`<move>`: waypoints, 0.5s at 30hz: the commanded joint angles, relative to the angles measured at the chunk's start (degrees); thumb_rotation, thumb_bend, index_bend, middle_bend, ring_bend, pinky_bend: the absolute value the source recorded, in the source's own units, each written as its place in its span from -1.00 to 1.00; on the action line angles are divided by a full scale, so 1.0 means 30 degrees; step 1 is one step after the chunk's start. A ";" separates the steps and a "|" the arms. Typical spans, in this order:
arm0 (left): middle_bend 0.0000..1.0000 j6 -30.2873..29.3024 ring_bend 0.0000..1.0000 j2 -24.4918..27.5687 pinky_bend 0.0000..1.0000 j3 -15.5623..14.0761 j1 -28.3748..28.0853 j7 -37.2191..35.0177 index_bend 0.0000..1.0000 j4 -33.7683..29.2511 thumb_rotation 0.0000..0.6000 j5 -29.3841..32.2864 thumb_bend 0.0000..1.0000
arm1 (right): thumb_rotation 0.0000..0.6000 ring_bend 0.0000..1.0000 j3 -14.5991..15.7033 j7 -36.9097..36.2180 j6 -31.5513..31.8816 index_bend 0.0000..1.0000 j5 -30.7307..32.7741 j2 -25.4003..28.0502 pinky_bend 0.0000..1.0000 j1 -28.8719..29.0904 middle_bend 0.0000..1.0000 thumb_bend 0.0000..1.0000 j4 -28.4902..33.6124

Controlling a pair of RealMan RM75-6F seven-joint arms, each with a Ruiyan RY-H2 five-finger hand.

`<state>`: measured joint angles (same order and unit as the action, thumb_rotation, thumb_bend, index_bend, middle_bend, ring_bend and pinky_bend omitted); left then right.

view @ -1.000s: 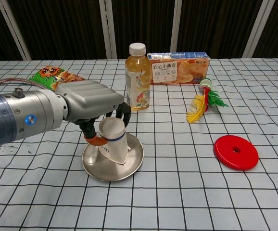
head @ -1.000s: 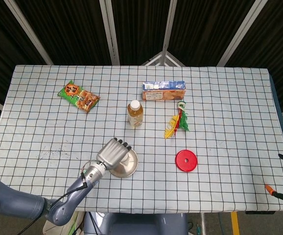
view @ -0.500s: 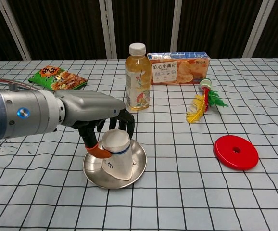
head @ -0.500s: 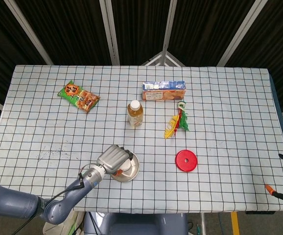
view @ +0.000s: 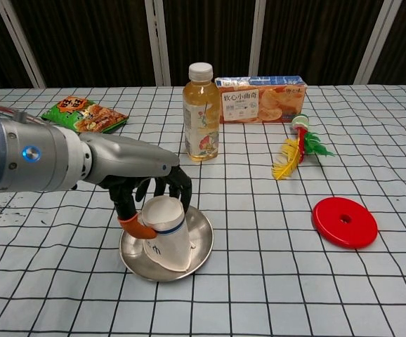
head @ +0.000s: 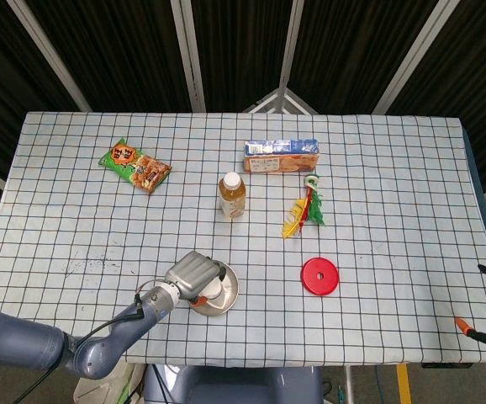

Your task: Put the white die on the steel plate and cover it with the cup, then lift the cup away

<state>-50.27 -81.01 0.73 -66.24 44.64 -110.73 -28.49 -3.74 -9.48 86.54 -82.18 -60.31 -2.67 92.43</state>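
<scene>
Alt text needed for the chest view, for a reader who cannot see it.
The robot's left hand grips an upside-down white paper cup, tilted, on a steel plate at the front of a checked tablecloth. Behind stand a drink bottle, biscuit box and snack bag; a red disc lies right.

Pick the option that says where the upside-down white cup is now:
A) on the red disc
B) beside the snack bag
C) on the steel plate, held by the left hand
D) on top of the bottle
C: in the chest view the cup sits upside down on the steel plate, with the left hand's fingers around it.
</scene>
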 commanded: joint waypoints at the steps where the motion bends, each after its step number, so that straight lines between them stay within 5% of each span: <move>1: -0.20 -0.0774 -0.31 -0.0082 -0.20 -0.0215 -0.0196 0.0443 -0.06 0.0072 1.00 -0.0283 -0.04 | 1.00 -0.74 -0.0007 0.0003 -0.0025 -0.66 0.0000 0.0008 -1.00 0.0018 -0.72 -0.89 0.0023; 15: -0.19 -0.3902 -0.31 -0.2318 -0.20 -0.0966 0.0447 0.1691 -0.06 0.2150 1.00 -0.3334 -0.04 | 1.00 -0.74 0.0011 0.0017 -0.0118 -0.66 0.0040 -0.0023 -1.00 0.0040 -0.72 -0.89 -0.0011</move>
<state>-61.28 -87.14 -1.91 -65.22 49.32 -104.99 -37.50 -3.70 -9.44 86.19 -82.05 -60.37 -2.56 92.40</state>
